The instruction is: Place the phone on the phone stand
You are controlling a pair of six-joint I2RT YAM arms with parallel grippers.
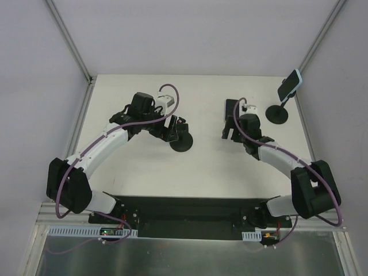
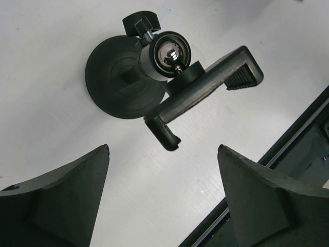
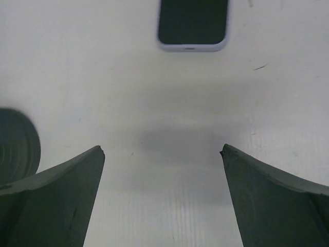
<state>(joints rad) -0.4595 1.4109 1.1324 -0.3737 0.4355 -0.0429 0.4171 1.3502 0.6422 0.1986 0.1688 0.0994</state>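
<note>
A black phone stand [image 2: 123, 82] with a round base, a ball joint and an empty clamp [image 2: 205, 87] stands at the table's middle left [image 1: 181, 142]. My left gripper [image 2: 163, 149] hovers just beside and above it [image 1: 173, 130], open, nothing between its fingers. A phone [image 3: 193, 23] with a dark screen and a pale case lies flat on the table ahead of my right gripper [image 3: 162, 149], which is open and empty, a short way from the phone. In the top view the right gripper [image 1: 229, 131] sits right of the stand.
At the far right stands a second black stand [image 1: 278, 113] carrying another phone in a light blue case [image 1: 290, 85]. A stand's round base [image 3: 15, 146] shows at the left edge of the right wrist view. A dark rail [image 2: 288, 139] runs along the table edge.
</note>
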